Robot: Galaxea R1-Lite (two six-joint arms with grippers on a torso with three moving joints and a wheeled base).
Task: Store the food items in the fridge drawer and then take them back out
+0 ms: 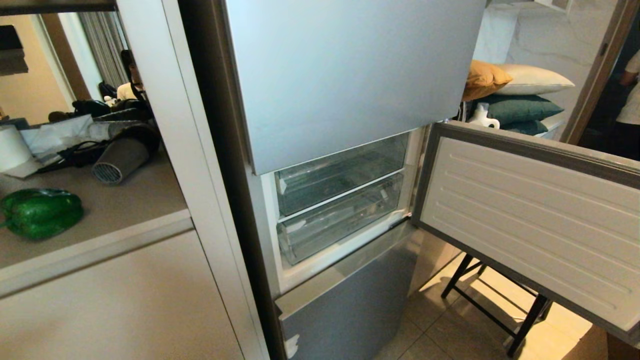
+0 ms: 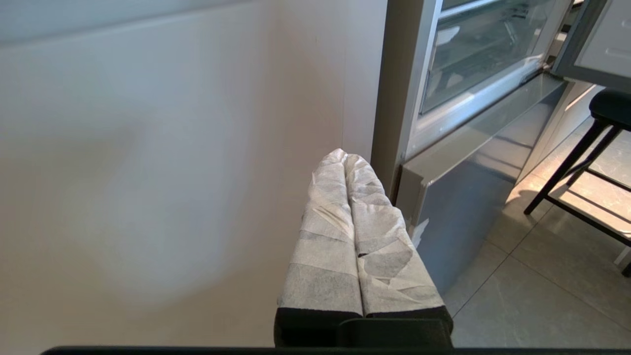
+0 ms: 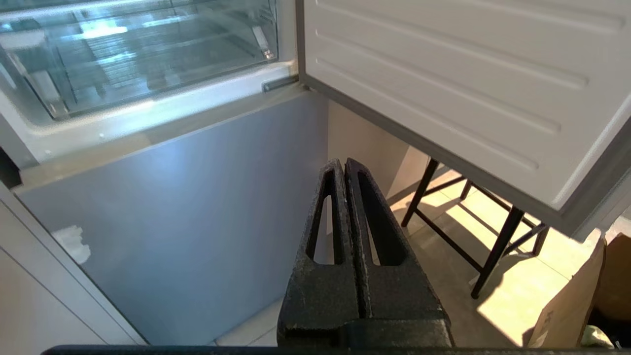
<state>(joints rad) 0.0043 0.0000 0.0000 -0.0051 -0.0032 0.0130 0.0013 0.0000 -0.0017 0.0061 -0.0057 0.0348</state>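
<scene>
A glossy green bell pepper (image 1: 41, 212), one of the food items, lies on the beige counter (image 1: 125, 210) left of the silver-grey fridge (image 1: 350, 75). The fridge's middle compartment stands open. Inside it two clear plastic drawers are stacked and pushed in, the upper drawer (image 1: 345, 170) over the lower drawer (image 1: 345, 217). Neither gripper shows in the head view. My left gripper (image 2: 344, 157), wrapped in white cloth, is shut and empty, low beside the cabinet front near the fridge's corner. My right gripper (image 3: 343, 165), black, is shut and empty, in front of the fridge's bottom door and below the lower drawer (image 3: 148, 54).
The open compartment door (image 1: 530, 220) swings out to the right above a black stool (image 1: 500, 310). A grey hair dryer (image 1: 120, 157) and a white roll (image 1: 12, 147) lie on the counter. Pillows (image 1: 520, 90) are stacked behind. A cardboard box (image 3: 577, 301) stands on the tiled floor. People are at the far left (image 1: 132, 80) and at the right edge (image 1: 630, 100).
</scene>
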